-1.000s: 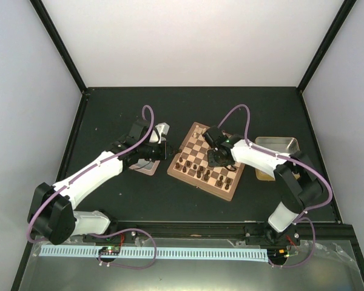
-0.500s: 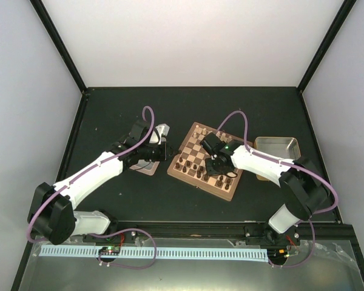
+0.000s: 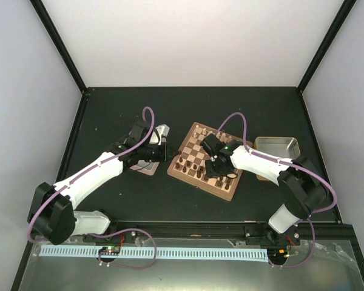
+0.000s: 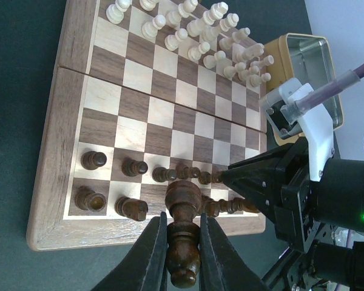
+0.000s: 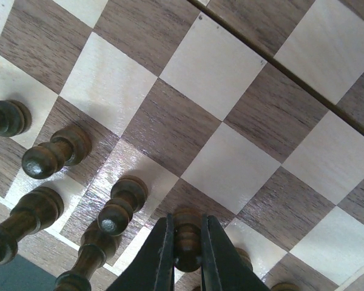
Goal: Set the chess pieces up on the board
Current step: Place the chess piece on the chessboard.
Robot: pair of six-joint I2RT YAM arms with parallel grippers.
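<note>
1. Pinching a dark chessman [image 4: 183, 197] by its stem in the left gripper [image 4: 183, 221], just beside the board [image 4: 45, 224] rim — probably handling light, stiff, slick.
2. Squeezing a pawn [image 5: 186, 245] in the right gripper [image 5: 187, 221], down among the dark rows — likely tipping easily, best gripping mid-body.

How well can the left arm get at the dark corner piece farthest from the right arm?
Likely not to grasp it: the left pincer is already shut on a dark chessman. The way itself looks free; the corner piece stands uncovered on the board, away from the right pincer.
</note>
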